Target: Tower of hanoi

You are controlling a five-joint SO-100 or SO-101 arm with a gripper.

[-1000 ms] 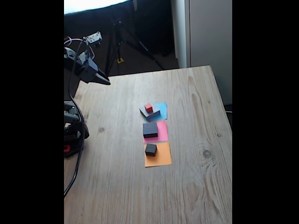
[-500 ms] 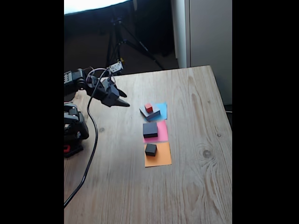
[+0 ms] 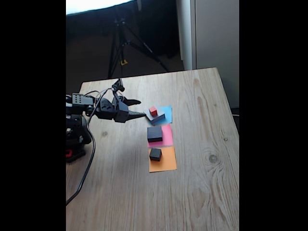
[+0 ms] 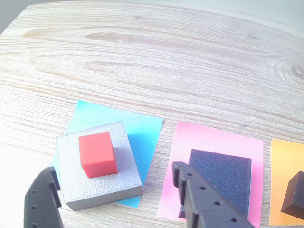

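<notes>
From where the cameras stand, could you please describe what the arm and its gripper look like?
The arm is black, built of blocky segments, with a pale perforated part on top and a red patch low on its base. A dark cable trails from it across the table. The gripper has two matte black fingers with rows of small round holes along their edges.

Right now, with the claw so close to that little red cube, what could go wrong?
The open gripper straddles the red cube, which merely sits on the large grey block. A finger could clip that block and slide it off the blue paper, or an off-centre pinch might topple the cube.
</notes>
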